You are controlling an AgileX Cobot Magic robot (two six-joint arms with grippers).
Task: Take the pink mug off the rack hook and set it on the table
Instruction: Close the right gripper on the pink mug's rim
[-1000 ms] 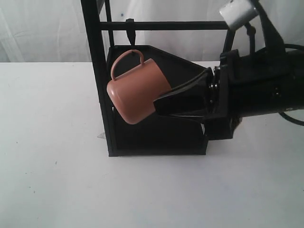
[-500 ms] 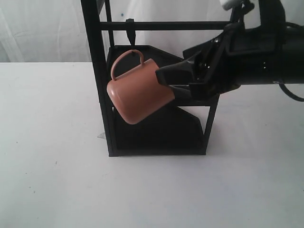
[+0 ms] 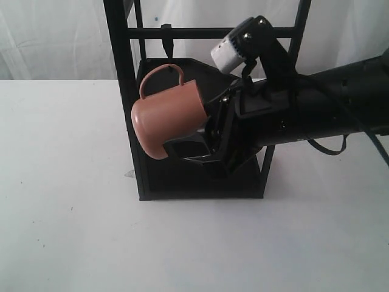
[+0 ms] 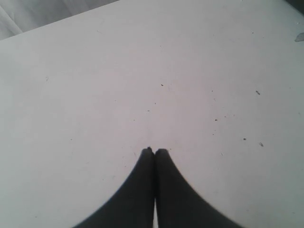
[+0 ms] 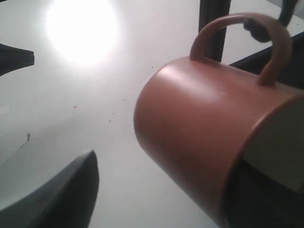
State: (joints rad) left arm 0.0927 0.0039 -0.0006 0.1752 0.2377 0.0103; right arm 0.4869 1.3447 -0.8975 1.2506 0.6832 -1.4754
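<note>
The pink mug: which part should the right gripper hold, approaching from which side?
Probably the rim wall at its open mouth, from the exterior view's right: the pink mug hangs tilted by its handle, mouth toward the right gripper, base pointing away.

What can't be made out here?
- Grip of the right gripper on the salmon-pink cylindrical mug: exterior view, the mug's rim and black arm cover the fingers.
- The mug's mouth: right wrist view, cut off by the edge.

Left gripper fingers pressed together; right gripper spread wide.
</note>
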